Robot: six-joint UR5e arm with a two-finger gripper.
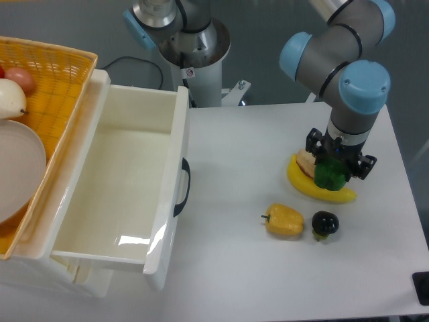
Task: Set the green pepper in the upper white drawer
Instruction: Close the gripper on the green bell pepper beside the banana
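Note:
The green pepper [329, 176] is held above the right of the table, partly over a banana, its top hidden by the arm's wrist. My gripper [333, 169] points straight down onto it with its fingers on either side; the fingers look closed against the pepper. The upper white drawer [127, 181] stands pulled open at the left, its inside empty, with a black curved handle [182, 188] on its front panel facing the table.
A banana [315, 189] and a pale fruit [305, 161] lie under and beside the pepper. A yellow pepper [284, 221] and a small black fruit [325, 224] sit nearer the front. An orange woven basket [50, 74] with a plate and fruits rests on the drawer's left.

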